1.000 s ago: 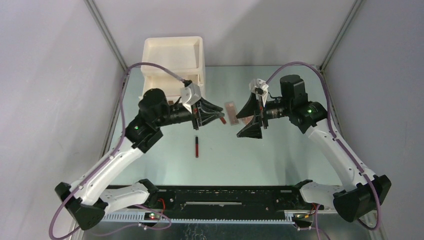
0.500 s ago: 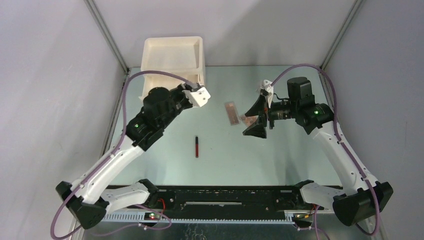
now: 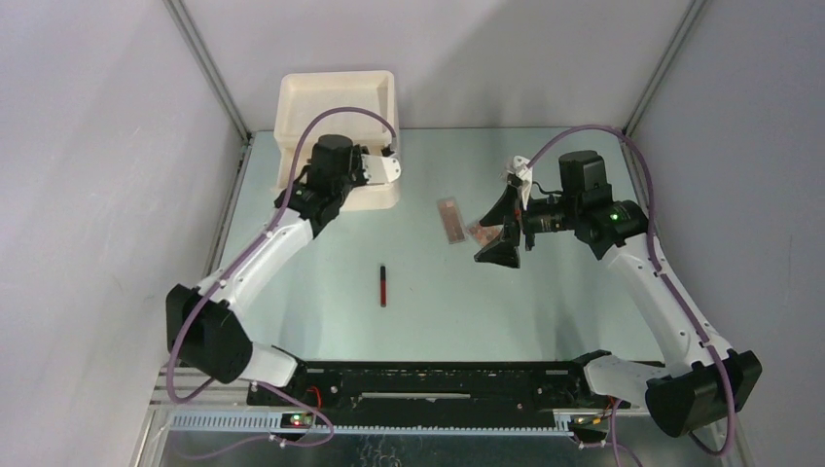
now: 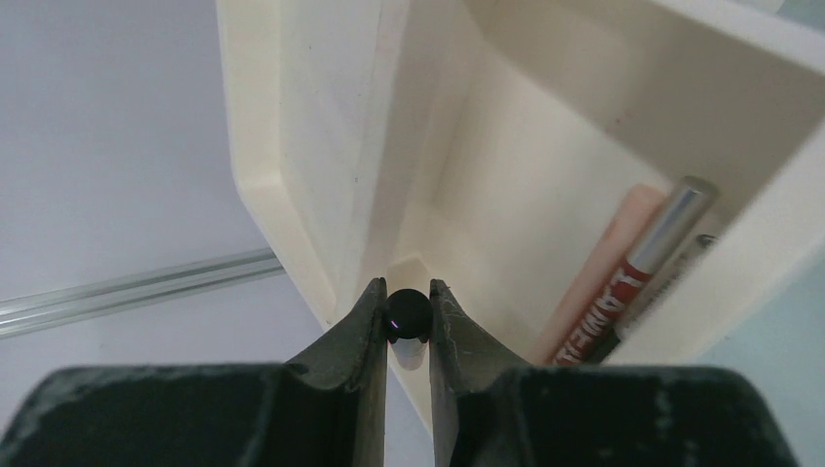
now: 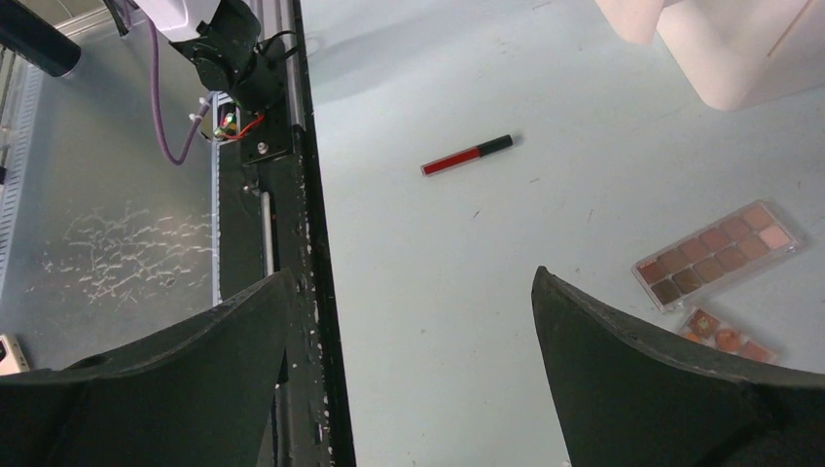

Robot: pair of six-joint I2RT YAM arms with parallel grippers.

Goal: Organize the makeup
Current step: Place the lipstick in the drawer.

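Note:
My left gripper is shut on a slim tube seen end-on, its black round end between the fingertips. It hangs at the corner of the cream box's open drawer, which holds a peach stick and a red-labelled tube. In the top view the left gripper is at the box. My right gripper is open and empty above the table. It is beside a long brown-pink palette and a small palette. A dark-red and black tube lies alone mid-table.
The long palette and the small palette lie just left of the right gripper. The lone tube lies in front of them. A black rail runs along the near edge.
My left arm has swung from the table's middle back to the cream box, carrying the tube. My right gripper drew slightly right and has held still since.

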